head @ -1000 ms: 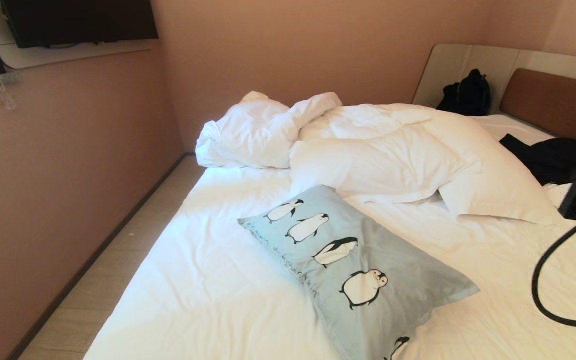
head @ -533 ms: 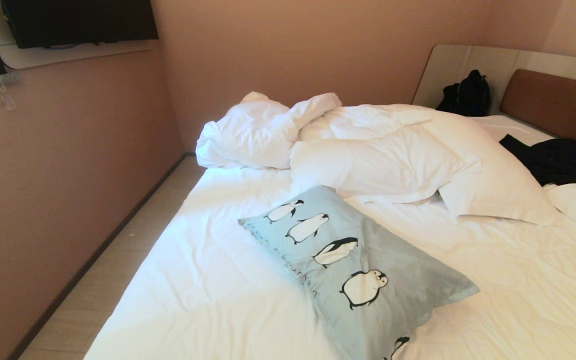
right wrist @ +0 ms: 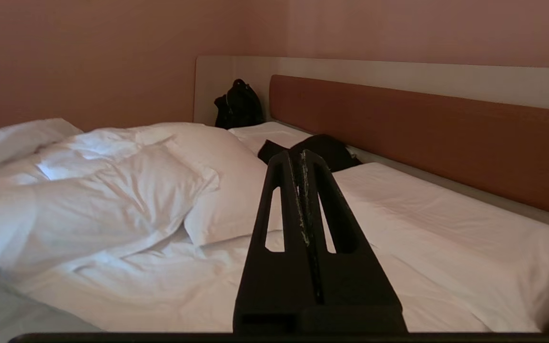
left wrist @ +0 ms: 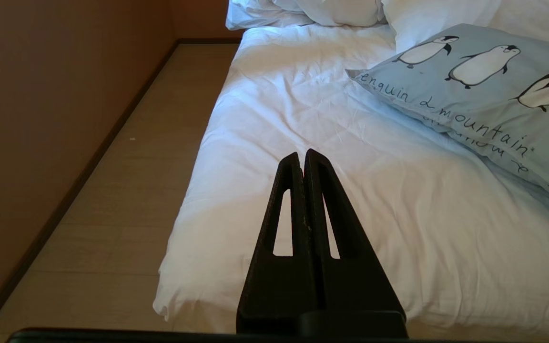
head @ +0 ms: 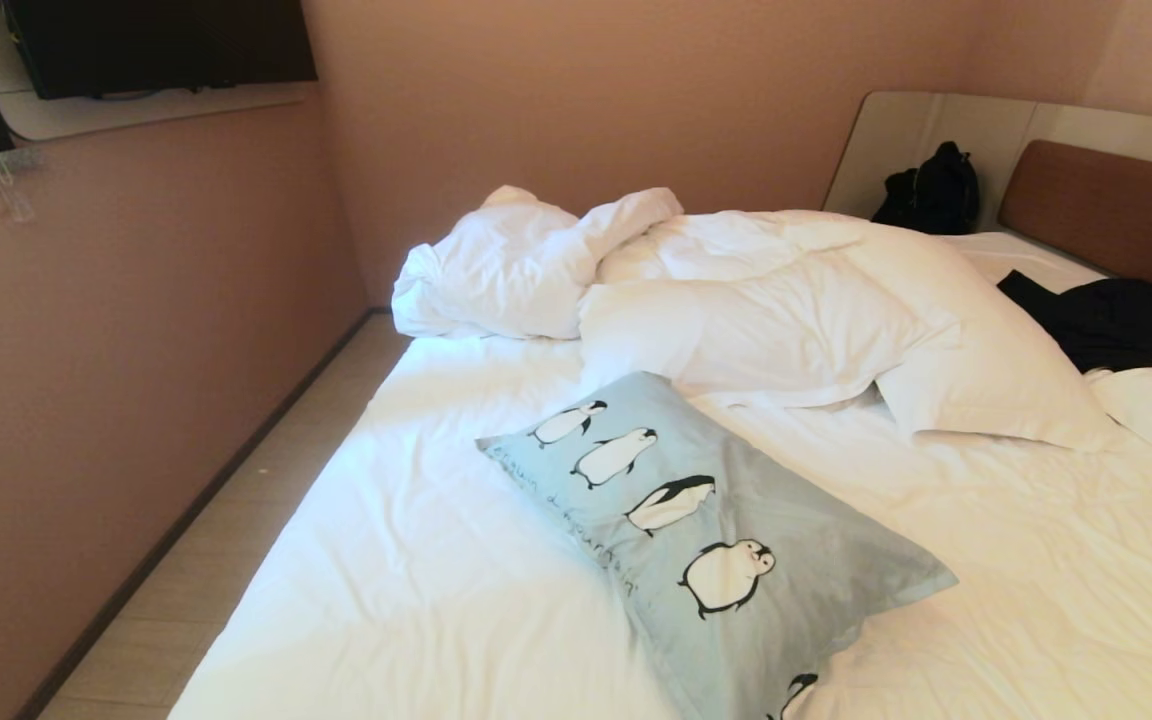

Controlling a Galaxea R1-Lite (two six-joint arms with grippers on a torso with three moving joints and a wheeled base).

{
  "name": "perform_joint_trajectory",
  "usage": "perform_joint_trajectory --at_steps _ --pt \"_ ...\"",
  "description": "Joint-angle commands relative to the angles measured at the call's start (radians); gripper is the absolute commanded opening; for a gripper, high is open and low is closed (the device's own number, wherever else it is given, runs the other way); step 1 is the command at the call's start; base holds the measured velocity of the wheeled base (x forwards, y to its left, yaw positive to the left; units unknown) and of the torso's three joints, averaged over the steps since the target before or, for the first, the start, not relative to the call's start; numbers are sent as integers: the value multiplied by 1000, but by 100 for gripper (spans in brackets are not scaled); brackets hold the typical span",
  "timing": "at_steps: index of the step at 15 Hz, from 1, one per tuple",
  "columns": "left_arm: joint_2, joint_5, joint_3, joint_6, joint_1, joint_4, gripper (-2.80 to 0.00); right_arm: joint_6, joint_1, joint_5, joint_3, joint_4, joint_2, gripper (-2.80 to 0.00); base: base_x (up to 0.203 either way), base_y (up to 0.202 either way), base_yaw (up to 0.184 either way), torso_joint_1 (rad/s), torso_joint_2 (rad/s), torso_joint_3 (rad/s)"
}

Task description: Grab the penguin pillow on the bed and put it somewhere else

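The pale blue penguin pillow (head: 726, 540) lies flat on the white bed (head: 416, 560), near its front edge, with nothing touching it. Its lettered edge also shows in the left wrist view (left wrist: 484, 90). My left gripper (left wrist: 302, 153) is shut and empty, held over the bed's near left corner, apart from the pillow. My right gripper (right wrist: 298, 153) is shut and empty too, low above the sheet and pointing toward the headboard (right wrist: 427, 133). Neither arm shows in the head view.
A rumpled white duvet (head: 736, 290) and a plain white pillow (head: 996, 380) lie behind the penguin pillow. Dark clothing (head: 1106, 320) and a black bag (head: 931, 190) sit by the headboard. A strip of floor (head: 236, 520) runs between bed and wall.
The right arm and its black cable, seen at the right edge of the head view a second ago, have pulled back out of that view. The pillow has not moved.
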Motion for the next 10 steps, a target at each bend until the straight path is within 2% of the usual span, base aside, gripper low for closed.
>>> perform_joint_trajectory --at_steps 1,8,10 --pt "0 0 2 0 0 0 -280 -48 -7 -4 0 212 -96 -280 0 0 0 0 0 0" --pt "0 0 2 0 0 0 -280 -44 -17 7 55 304 -211 -280 0 0 0 0 0 0" --pt "0 0 2 0 1 0 -280 -38 -17 40 69 304 -225 -280 0 0 0 0 0 0"
